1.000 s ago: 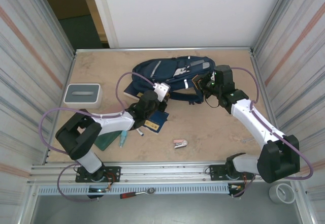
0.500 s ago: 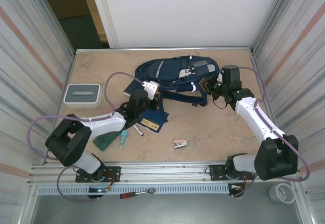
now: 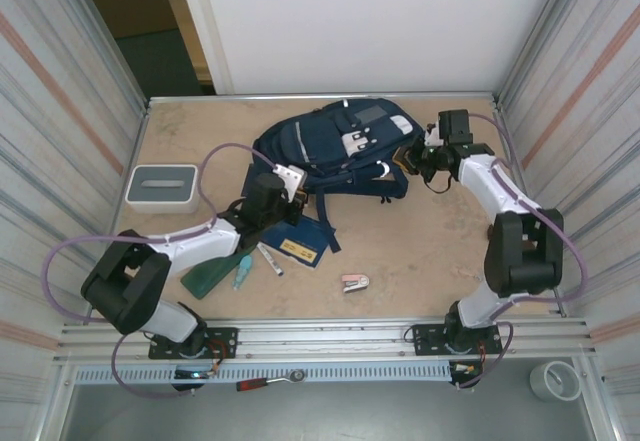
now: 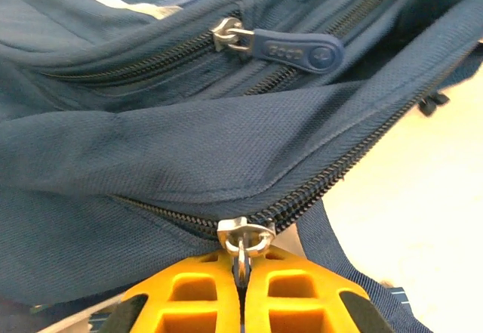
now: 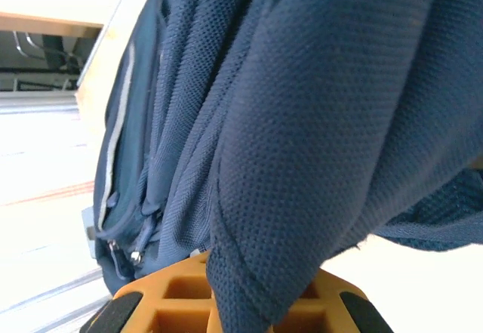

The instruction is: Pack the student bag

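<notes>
I have the large navy blue fabric backpack [image 3: 335, 146] lying on the beige desk [image 3: 430, 251] toward its far side, with its white reflective stripes facing up. My left end effector [image 3: 291, 183] sits at the backpack's near-left edge. In the left wrist view its 2 orange fingers [image 4: 196, 295] are clenched on a silver metal zip pull [image 4: 244, 236], and the zip teeth run up to the right from there. A blue rubber zip tab [image 4: 296, 49] lies on another zip above it.

My right end effector [image 3: 414, 157] is at the backpack's right edge, pinched on a fold of the navy fabric that drapes over its orange fingers [image 5: 173, 291].

A grey-white box [image 3: 163, 185] stands well apart to the left. A dark blue booklet [image 3: 303, 244] and a small pink stapler [image 3: 354, 282] lie on the near part of the desk.
</notes>
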Tool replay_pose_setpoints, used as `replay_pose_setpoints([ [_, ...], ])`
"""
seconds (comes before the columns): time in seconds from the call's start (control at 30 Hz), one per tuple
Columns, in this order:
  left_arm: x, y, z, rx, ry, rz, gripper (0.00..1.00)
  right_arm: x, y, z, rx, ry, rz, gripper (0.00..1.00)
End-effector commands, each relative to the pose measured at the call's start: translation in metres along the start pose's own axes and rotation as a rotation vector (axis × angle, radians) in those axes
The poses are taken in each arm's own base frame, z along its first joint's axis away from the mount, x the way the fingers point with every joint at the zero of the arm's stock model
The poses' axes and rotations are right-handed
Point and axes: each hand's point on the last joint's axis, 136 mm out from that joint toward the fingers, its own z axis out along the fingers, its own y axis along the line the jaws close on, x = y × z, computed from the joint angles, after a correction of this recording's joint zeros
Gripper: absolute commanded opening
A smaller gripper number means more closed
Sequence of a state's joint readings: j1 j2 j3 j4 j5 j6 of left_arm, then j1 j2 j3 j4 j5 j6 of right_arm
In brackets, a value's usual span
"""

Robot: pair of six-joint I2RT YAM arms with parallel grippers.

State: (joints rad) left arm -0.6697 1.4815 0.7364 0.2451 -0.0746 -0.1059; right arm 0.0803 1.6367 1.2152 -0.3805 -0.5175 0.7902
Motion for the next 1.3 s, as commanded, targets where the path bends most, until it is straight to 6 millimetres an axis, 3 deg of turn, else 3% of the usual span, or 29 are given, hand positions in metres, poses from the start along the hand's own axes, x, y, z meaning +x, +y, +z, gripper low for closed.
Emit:
replay_pose_setpoints([
  [0.0, -0.008, -0.010, 0.009, -0.006, 0.048, -0.015, 0.00, -0.055, -0.005, -0.005, 0.027, -0.128, -0.058, 0.13],
  [0.13, -0.029, -0.019, 0.020, -0.023, 0.074, -0.025, 0.00, -0.076, -0.031, -0.011, 0.067, -0.155, -0.006, 0.32],
  [0.23, -0.048, -0.021, 0.025, -0.036, 0.073, -0.020, 0.00, -0.068, -0.044, -0.021, 0.086, -0.169, 0.003, 0.49],
  [0.33, -0.064, -0.029, 0.030, -0.003, 0.075, -0.011, 0.00, -0.043, -0.051, -0.028, 0.070, -0.166, 0.018, 0.61],
  [0.4, -0.071, -0.041, 0.032, 0.046, 0.072, -0.009, 0.00, -0.020, -0.047, -0.028, 0.002, -0.155, 0.054, 0.70],
  [0.47, -0.074, -0.052, 0.034, 0.071, 0.070, 0.004, 0.00, 0.003, -0.037, -0.024, -0.070, -0.134, 0.084, 0.86],
  [0.63, -0.075, -0.071, 0.033, 0.111, 0.074, 0.034, 0.00, 0.049, 0.000, -0.008, -0.150, -0.107, 0.102, 0.93],
  [0.7, -0.073, -0.073, 0.031, 0.117, 0.070, 0.037, 0.00, 0.058, 0.015, -0.003, -0.168, -0.117, 0.112, 0.92],
  [0.9, -0.071, -0.076, 0.030, 0.135, 0.061, 0.042, 0.00, 0.067, 0.028, 0.028, -0.179, -0.134, 0.213, 0.82],
  [1.07, -0.076, -0.081, 0.026, 0.166, 0.050, 0.048, 0.00, 0.063, 0.036, 0.054, -0.206, -0.116, 0.264, 0.51],
  [1.27, -0.078, -0.072, 0.017, 0.126, 0.042, 0.070, 0.00, 0.058, 0.040, 0.061, -0.191, -0.102, 0.234, 0.19],
])
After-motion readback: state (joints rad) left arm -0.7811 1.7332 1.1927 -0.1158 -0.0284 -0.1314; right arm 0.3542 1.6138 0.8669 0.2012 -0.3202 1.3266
